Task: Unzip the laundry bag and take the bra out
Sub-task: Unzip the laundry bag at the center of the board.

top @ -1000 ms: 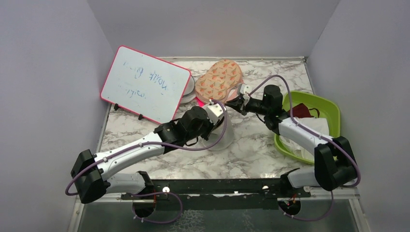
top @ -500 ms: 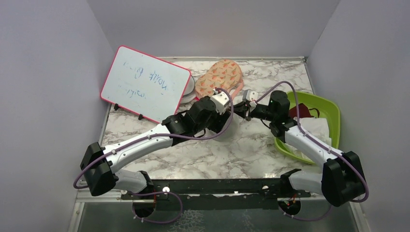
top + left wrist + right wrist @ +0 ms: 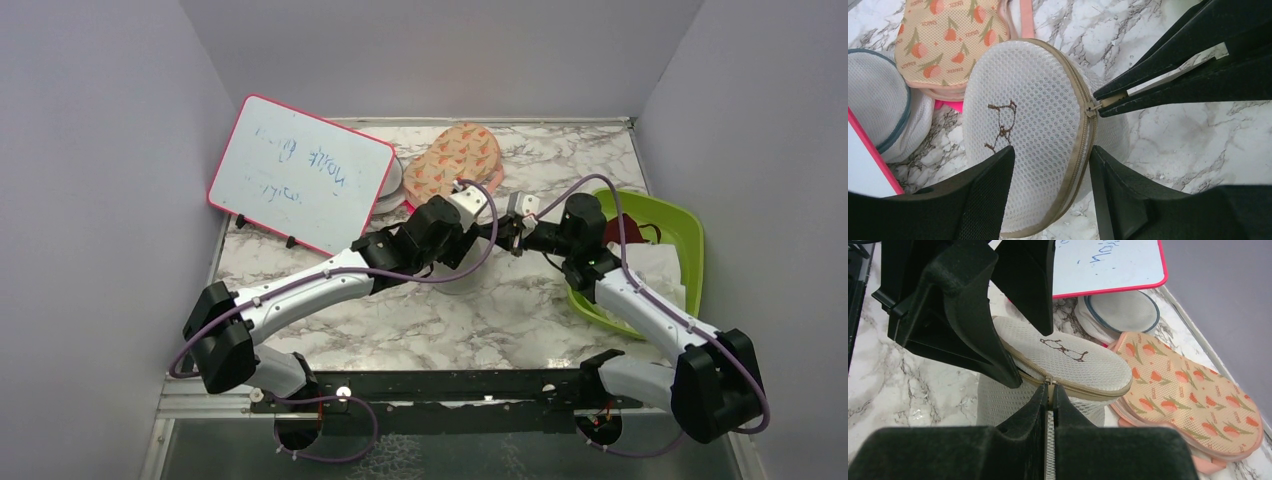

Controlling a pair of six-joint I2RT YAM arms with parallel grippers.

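The right gripper (image 3: 1049, 390) has its fingers pressed together on the small zip pull (image 3: 1092, 108) at the tan rim of the laundry bag (image 3: 1033, 100). The left gripper (image 3: 1050, 152) straddles the same rim close by, one finger on the mesh lid and one against the side wall, closing on the bag between them. The bag stands near the middle of the marble table (image 3: 1173, 145), lid tilted and zip closed along the stretch that shows; just behind it lie a peach printed case (image 3: 948, 35) and a second white mesh bag with a blue rim (image 3: 878, 100), beside a pink-framed whiteboard (image 3: 300, 175).
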